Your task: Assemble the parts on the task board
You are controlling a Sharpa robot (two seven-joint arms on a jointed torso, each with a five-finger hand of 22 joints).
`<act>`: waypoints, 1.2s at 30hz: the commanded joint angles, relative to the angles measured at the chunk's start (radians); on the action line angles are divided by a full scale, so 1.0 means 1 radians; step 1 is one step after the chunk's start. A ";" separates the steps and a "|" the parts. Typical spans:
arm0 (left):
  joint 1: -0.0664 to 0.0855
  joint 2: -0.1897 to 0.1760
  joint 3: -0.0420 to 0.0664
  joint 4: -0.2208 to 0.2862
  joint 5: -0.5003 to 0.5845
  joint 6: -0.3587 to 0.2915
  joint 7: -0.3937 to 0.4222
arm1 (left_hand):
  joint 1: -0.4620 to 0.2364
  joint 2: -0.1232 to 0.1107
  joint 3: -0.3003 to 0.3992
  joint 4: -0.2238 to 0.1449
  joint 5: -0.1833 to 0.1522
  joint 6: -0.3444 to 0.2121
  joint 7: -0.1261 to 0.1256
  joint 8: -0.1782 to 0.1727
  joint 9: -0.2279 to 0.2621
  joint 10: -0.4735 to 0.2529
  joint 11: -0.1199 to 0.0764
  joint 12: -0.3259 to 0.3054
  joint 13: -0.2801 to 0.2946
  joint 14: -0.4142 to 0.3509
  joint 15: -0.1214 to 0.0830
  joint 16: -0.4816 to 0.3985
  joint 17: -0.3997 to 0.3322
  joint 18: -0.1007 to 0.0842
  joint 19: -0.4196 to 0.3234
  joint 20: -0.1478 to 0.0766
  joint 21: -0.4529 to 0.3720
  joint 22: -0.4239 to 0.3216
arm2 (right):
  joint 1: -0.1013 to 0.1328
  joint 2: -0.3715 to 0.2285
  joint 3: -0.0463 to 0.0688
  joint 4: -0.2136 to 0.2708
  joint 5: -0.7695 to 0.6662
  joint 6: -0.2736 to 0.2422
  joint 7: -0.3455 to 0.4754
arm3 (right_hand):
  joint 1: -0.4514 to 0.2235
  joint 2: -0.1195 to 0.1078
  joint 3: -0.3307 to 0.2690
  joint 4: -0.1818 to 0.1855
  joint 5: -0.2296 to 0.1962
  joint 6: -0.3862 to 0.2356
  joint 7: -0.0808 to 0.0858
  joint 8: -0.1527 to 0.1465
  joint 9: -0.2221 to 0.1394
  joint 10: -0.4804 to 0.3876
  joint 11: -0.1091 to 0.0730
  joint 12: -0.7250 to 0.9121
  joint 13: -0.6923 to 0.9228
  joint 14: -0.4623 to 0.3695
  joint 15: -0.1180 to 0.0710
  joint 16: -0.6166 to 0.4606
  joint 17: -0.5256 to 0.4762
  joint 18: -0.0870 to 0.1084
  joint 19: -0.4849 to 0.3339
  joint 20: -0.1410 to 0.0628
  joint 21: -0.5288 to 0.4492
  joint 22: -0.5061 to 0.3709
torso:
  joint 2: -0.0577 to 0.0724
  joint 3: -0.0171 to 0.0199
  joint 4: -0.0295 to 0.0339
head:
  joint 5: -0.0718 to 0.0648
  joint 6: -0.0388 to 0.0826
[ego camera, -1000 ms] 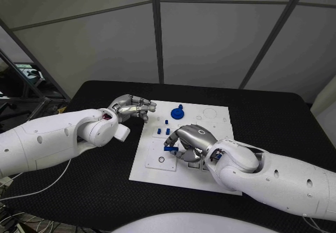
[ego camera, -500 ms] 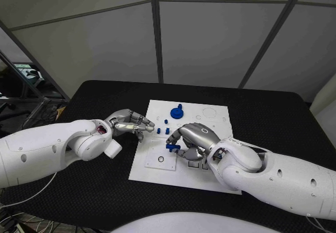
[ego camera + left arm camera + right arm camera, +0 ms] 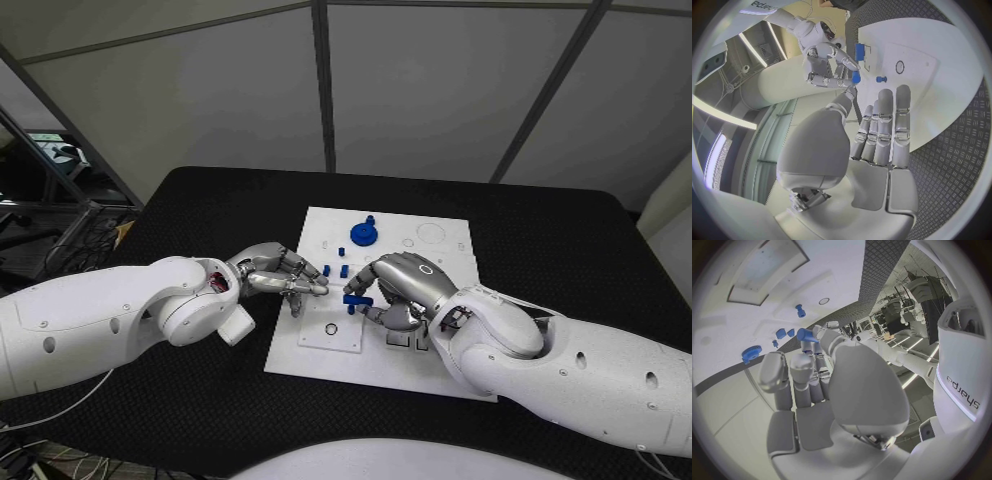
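Right hand [image 3: 400, 288] over middle of white board [image 3: 433, 365], fingers pinching small blue peg [image 3: 356, 301]. Left hand [image 3: 277, 276] at board's 9 o'clock edge, fingers straight, holding nothing. Blue gear [image 3: 365, 233] at 12.

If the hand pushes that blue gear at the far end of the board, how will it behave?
The blue gear looks like small rigid plastic, so probably light and stiff. It lies flat on the task board, so a push would likely slide it over the smooth surface rather than roll it.

task board [image 3: 378, 360] | partly hidden | under right hand [image 3: 398, 290]
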 commanded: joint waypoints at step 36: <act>-0.005 0.037 0.001 0.032 0.038 -0.021 -0.011 | 0.021 0.026 -0.077 0.019 0.003 -0.028 0.003 0.031 -0.005 -0.027 0.003 0.009 -0.013 0.001 0.013 0.005 -0.021 0.006 0.021 0.004 -0.025 -0.024 | 0.001 0.008 0.001 -0.003 0.005 -0.046 -0.012 | -0.012 -0.001 0.010 -0.001 0.007 0.000 -0.001 0.001 -0.001 0.047 -0.042 -0.012 0.000 0.010 0.000 0.008 0.006 -0.019 0.010 -0.002 0.008 0.003 | 0.000 0.0001 0.0007 | -0.004 0.000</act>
